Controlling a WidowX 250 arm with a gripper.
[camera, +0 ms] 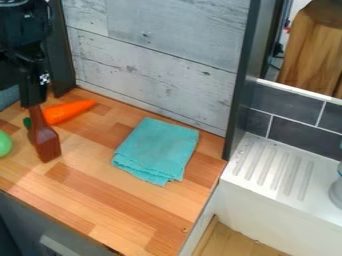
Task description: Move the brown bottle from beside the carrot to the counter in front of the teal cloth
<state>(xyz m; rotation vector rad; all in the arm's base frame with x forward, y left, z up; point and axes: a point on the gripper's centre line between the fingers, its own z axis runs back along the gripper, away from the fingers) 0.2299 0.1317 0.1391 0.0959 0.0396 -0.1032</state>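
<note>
**The black gripper is just above a brown wooden spatula, left of the cloth**

A folded blue-green cloth (157, 150) lies flat on the wood counter (100, 200), with its loose layers at the near end. All the places here are told from that cloth, as the camera sees it.

The black gripper (33, 103) is up and to the left of the cloth. Its jaws are open, just above the brown spatula (45, 145). The spatula is to the left of the cloth, well apart from it. It is almost straight up and down, tipped a little, with its wide end at the bottom. I cannot tell if that end touches the counter.

An orange toy carrot (70, 111) lies left of the cloth and a bit farther back, just behind the spatula. Its green top points away from the cloth. I cannot tell if the carrot and the spatula touch. A round green thing (5, 144) is even farther left of the cloth, cut off by the edge of the view.

Behind the cloth is a gray wall of boards (153, 70). To its right, past a dark post (242, 75), is a white sink rack (274, 170) with long grooves.
</note>
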